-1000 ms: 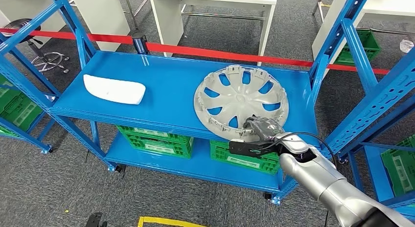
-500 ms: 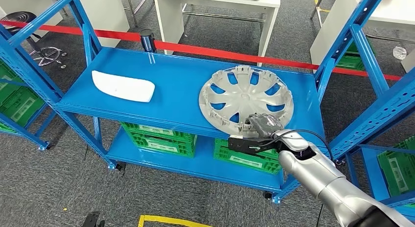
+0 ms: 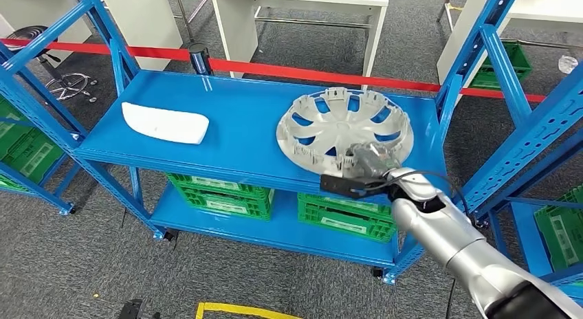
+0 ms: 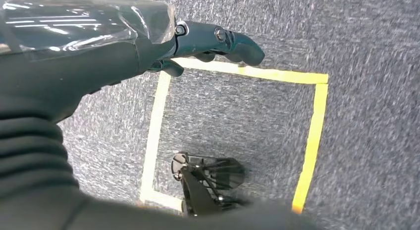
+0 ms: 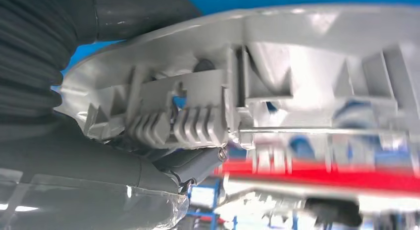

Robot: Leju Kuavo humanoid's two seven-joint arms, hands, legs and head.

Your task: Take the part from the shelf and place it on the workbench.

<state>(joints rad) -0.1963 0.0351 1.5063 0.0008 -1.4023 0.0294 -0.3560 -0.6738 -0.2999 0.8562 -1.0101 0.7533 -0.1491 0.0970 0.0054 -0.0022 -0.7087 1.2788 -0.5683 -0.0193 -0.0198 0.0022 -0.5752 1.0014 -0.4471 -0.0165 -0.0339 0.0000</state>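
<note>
In the head view, the blue shelf (image 3: 234,133) carries a grey wheel cover (image 3: 344,130) near its right end and front edge, and a white part (image 3: 165,122) lies near the left end, well apart from it. The wheel cover is tilted: the side toward the front edge is raised off the shelf, while the far side is low near the board. The right hand (image 3: 362,169) holds the wheel cover at this raised rim, with the fingers closed on it from above and below. Green crates (image 3: 344,218) stand on the lower board, and a red tape (image 3: 289,73) runs behind the shelf, in front of a white desk (image 3: 302,9). In the left wrist view, the left hand (image 4: 148,36) hangs above the grey carpet (image 4: 366,155), where yellow tape (image 4: 312,141) marks a square; its dark fingers (image 4: 233,41) are a little curled and hold nothing. In the right wrist view, the ribbed rim of the wheel cover is very close, and the thick thumb (image 5: 193,165) presses on it from one side, while a dark fingertip (image 5: 204,65) shows on the other side of the rim.
</note>
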